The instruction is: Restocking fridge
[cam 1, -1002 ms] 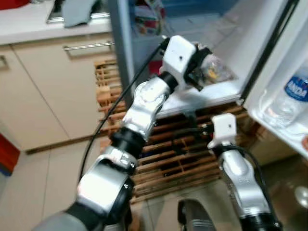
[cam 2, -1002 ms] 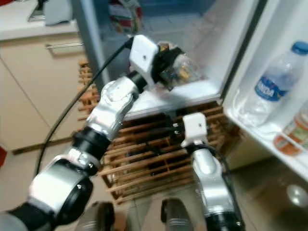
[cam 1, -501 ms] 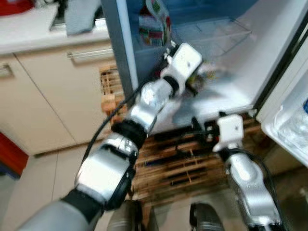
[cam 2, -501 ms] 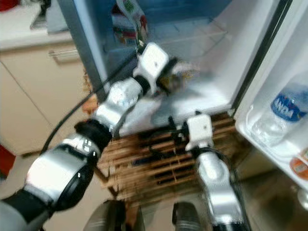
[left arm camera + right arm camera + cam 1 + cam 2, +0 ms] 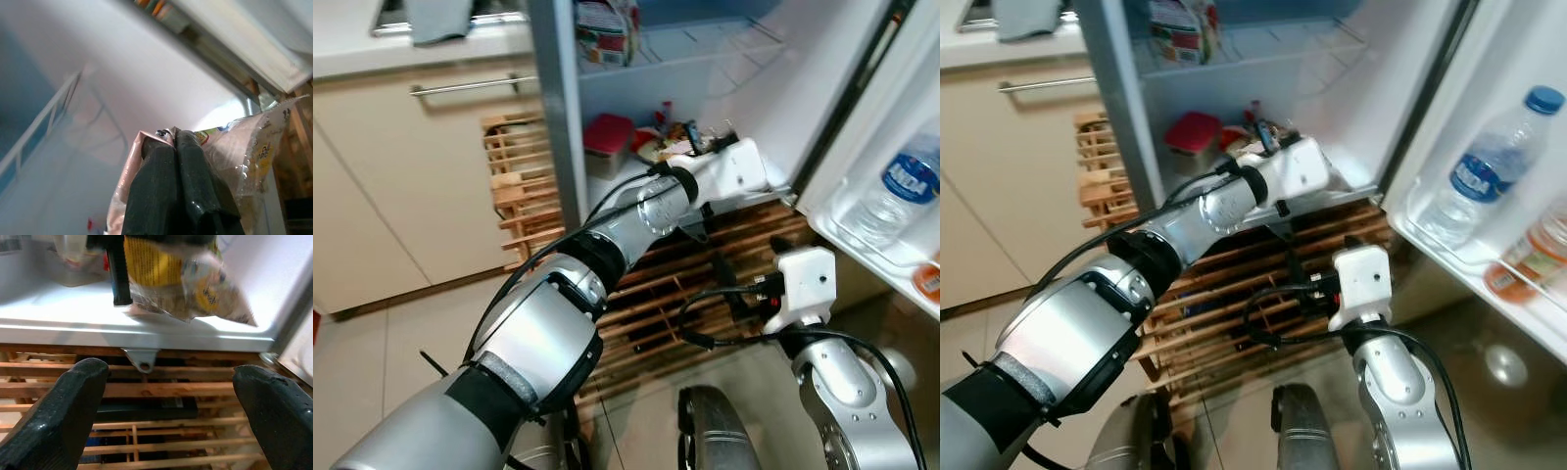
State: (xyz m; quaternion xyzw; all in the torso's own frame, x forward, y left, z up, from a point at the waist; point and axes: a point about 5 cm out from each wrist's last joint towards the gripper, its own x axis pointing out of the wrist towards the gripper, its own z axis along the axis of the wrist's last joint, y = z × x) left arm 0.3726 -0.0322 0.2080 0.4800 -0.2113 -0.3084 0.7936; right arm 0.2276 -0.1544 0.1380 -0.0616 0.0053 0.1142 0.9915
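Note:
My left gripper is shut on the top edge of a clear snack bag with yellow print. Its white wrist housing reaches into the open fridge at the front of the bottom shelf. In the right wrist view the bag hangs just above the white fridge floor. My right gripper is open and holds nothing, low in front of the fridge, below the shelf edge. Its white wrist housing sits over the wooden rack.
A red-lidded box and small items sit at the back of the bottom shelf. A carton stands on the wire shelf above. The fridge door at right holds a water bottle. A wooden slatted rack lies under the fridge; beige cabinets are left.
The camera has shifted. My left arm has stretched further into the fridge and lowered the bag to the bottom shelf. The right arm stays low in front of the rack.

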